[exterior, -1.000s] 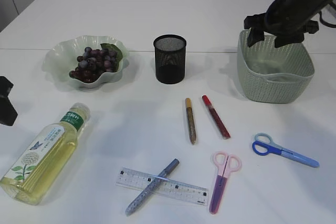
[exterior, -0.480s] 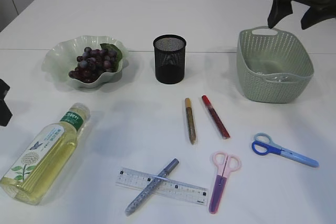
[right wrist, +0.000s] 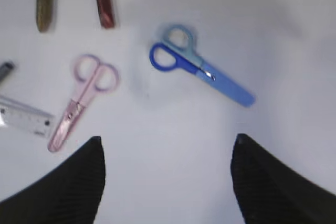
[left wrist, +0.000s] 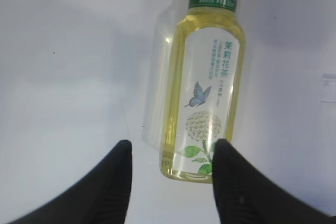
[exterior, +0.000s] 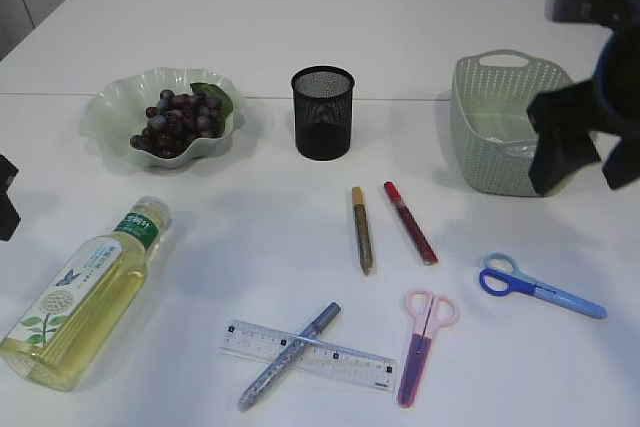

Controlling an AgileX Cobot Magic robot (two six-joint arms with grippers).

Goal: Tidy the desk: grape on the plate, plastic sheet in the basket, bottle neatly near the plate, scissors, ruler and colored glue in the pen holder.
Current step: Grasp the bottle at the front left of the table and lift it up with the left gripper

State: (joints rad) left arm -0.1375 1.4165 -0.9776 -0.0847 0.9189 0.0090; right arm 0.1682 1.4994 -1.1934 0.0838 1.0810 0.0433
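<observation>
Grapes [exterior: 178,121] already piled on the pale green scalloped plate [exterior: 108,107] at far left, with a green leaf among them. Black mesh pen holder [exterior: 323,112] upright just right of the plate, nothing visible standing in it. Green woven basket [exterior: 505,127] further right, partly covered on its right side by the right gripper [exterior: 585,152], which hangs above the table with jaws spread wide and nothing between them. From the right wrist view, blue scissors [right wrist: 199,66] lying flat below and ahead, pink scissors [right wrist: 84,98] well to their left, both untouched. Gold glue pen [exterior: 362,229] and red glue pen [exterior: 411,222] side by side near the table's middle, apart from each other. Clear ruler [exterior: 308,354] lying flat at the front edge, a glittery blue glue pen [exterior: 289,355] resting crosswise on top of it and in the way of any clean pickup. Tea bottle [left wrist: 207,82] on its side at front left, well apart from the plate. Left gripper [left wrist: 170,166] half open, hovering well above the table near the bottle's base end, right finger overlapping it in view, but not touching it.
</observation>
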